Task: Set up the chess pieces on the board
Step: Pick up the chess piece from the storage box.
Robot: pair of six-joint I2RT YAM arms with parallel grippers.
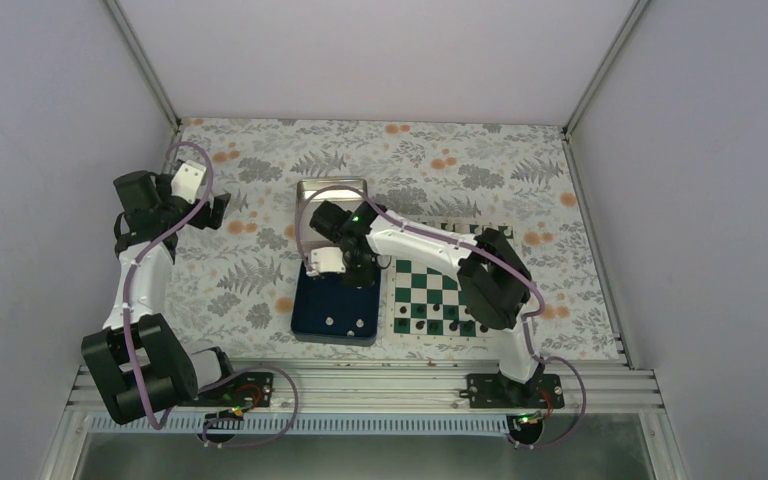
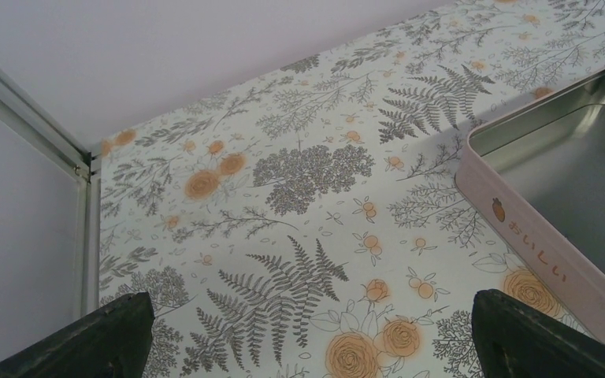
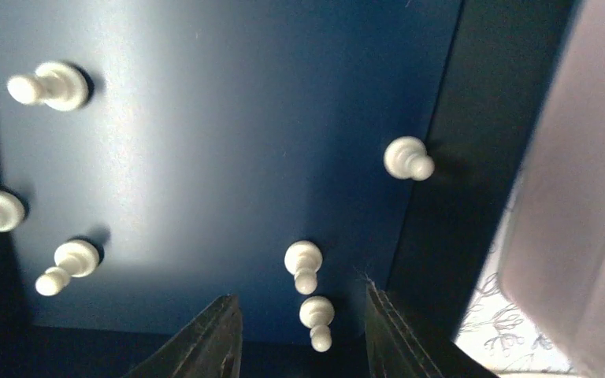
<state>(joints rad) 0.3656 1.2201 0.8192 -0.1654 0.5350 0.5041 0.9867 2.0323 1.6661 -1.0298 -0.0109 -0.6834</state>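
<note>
Hovering over the blue tray (image 3: 205,157) with right claw (image 3: 303,303) apart, a white pawn (image 3: 316,313) showing between its fingers; holding left claw (image 2: 311,303) wide apart above the bench (image 2: 283,236), beside the tin (image 2: 536,252).

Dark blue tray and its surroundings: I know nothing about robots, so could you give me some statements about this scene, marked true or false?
1. The right gripper hangs open over the dark blue square tray. True.
2. The pieces seen in that tray are black. False: they are white chess pieces.
3. The left gripper is shut on a piece. False: it is open and empty, over the floral tablecloth.
4. The shiny metal square tin lies beyond the tray, farther from the arm bases. True.
5. The green-and-white chessboard lies left of the tray. False: it lies to the tray's right.
</note>
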